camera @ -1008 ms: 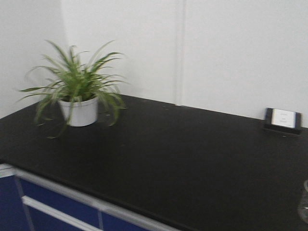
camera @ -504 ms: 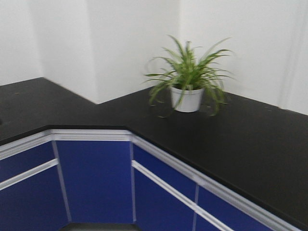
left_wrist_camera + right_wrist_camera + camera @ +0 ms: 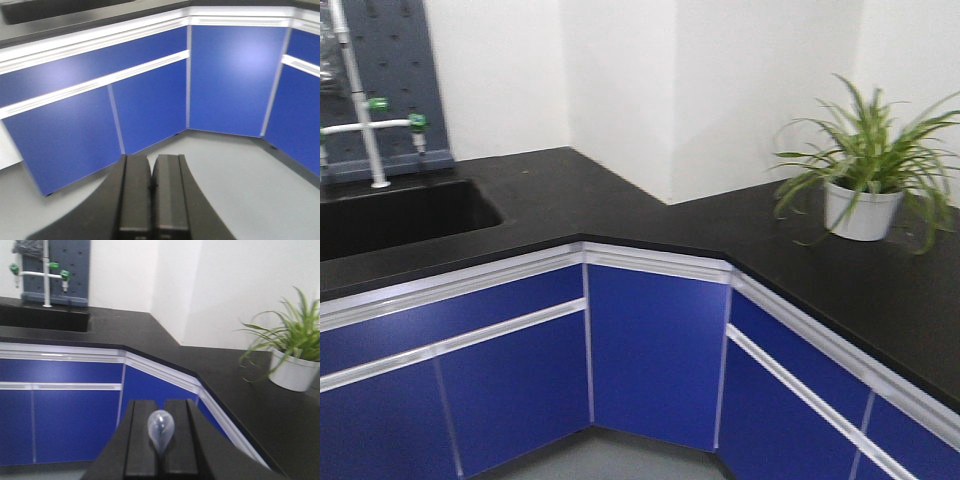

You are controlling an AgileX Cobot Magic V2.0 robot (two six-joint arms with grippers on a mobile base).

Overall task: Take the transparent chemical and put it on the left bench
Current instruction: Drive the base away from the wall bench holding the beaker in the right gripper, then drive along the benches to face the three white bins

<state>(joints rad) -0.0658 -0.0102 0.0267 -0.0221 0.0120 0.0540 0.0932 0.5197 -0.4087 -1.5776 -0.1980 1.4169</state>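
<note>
What changed: The front view has swung to the left. A second ago the potted plant [image 3: 865, 175] sat at the left of the view, and now it is far over on the right. The sink [image 3: 410, 215] and the green-handled tap [image 3: 365, 120] have come into sight.
What that means: The robot now faces the left bench [image 3: 550, 195]. I think the carrying part is nearly done and the putting down comes next.
Transparent chemical: The transparent chemical is in the right gripper [image 3: 161, 404]. Only its round clear bulb shows, poking up between the two fingers.
Right gripper: Squeezed tight on the transparent chemical.
Left gripper: The left gripper [image 3: 151, 165] has its fingers pressed together with nothing between them. It hangs low, over the grey floor [image 3: 225, 170].
Edges: The bench has a white front edge above blue cabinet doors [image 3: 655, 340]. The sink is a deep hole, and a wall corner [image 3: 620, 90] sticks out behind the bench.
Open room: The bare black top between the sink and the wall corner looks like a good landing spot.
</note>
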